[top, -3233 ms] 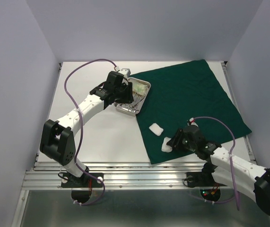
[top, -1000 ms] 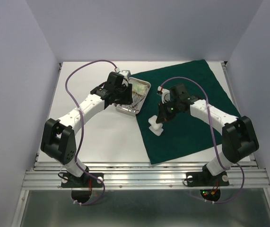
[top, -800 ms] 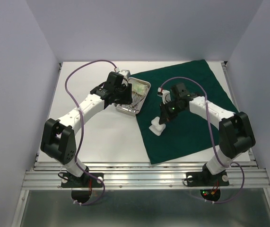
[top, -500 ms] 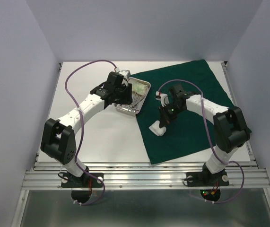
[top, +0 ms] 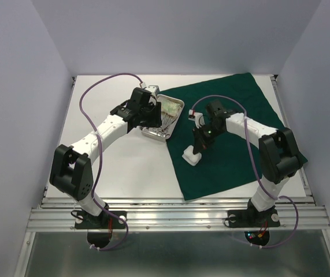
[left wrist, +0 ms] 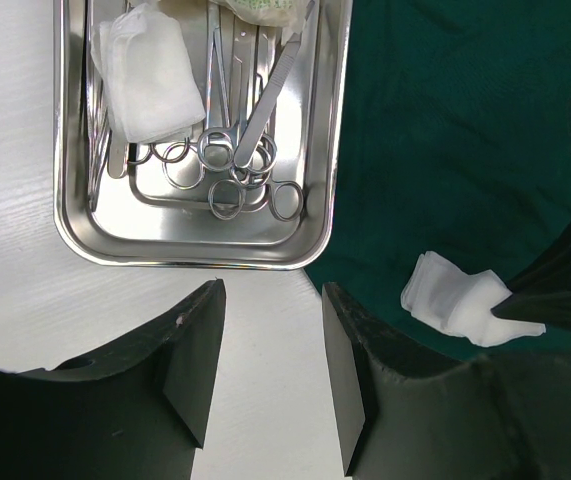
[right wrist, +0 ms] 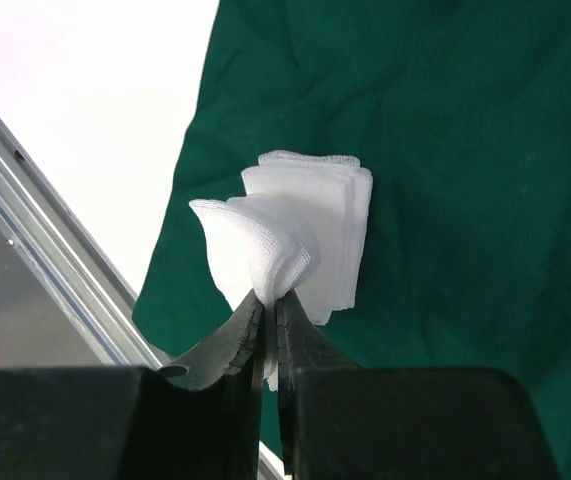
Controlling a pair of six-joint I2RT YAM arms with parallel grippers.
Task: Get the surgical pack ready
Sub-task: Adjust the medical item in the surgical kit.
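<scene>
Drape [top: 240, 109] is lying spread on the right part of the white worktop [top: 130, 167] between pale walls [top: 14, 115]; gauze pad [right wrist: 265, 250] is being pinched by right gripper [right wrist: 270, 312], left gripper [left wrist: 270, 295] being held wide.

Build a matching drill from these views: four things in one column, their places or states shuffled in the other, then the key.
Things
1. left gripper
2. right gripper
3. forceps
4. drape

Places or states
A. lying in the steel tray
B. dark green, spread on the table
C. open, holding nothing
D. shut on a gauze pad

Pairs: 1-C, 2-D, 3-A, 4-B
</scene>
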